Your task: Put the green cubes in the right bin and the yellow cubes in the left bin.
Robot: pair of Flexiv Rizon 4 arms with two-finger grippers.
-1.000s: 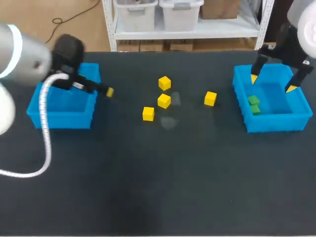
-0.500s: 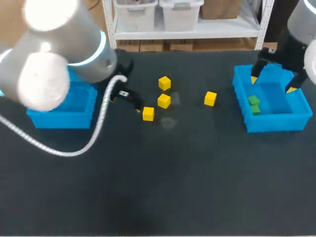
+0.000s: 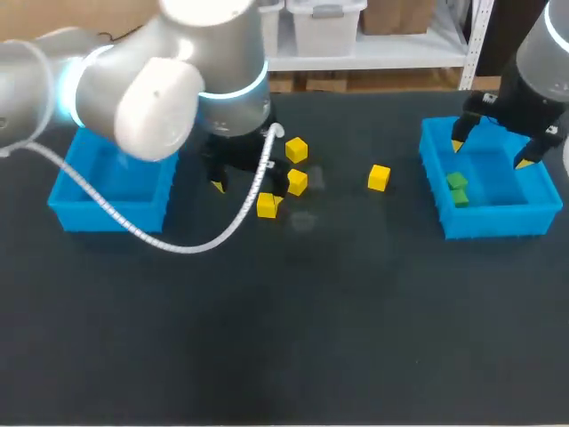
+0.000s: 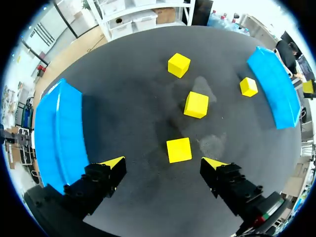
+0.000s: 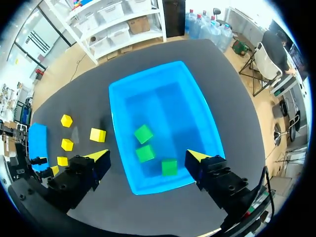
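Note:
Several yellow cubes lie mid-table: one (image 3: 296, 149) at the back, one (image 3: 296, 181) in front of it, one (image 3: 267, 205) nearest, one (image 3: 379, 177) off to the right. My left gripper (image 3: 248, 193) hangs open over the nearest cube (image 4: 178, 150), which lies just ahead of and between its spread tips (image 4: 164, 163), untouched. My right gripper (image 3: 489, 154) hovers open above the right bin (image 3: 533, 213). That bin (image 5: 197, 108) holds three green cubes (image 5: 143, 134), (image 5: 145, 153), (image 5: 169, 167); the head view shows two (image 3: 457, 181), (image 3: 460, 197).
The left blue bin (image 3: 111, 212) stands at the table's left, behind my left arm's elbow; no cubes show in the visible part of it. A white cable loops from the left arm down over the table (image 3: 169, 242). Dark table surface stretches wide in front.
My left arm has swung right from over the left bin to the yellow cubes, its gripper now straddling the nearest one. The right gripper has barely shifted above the right bin.

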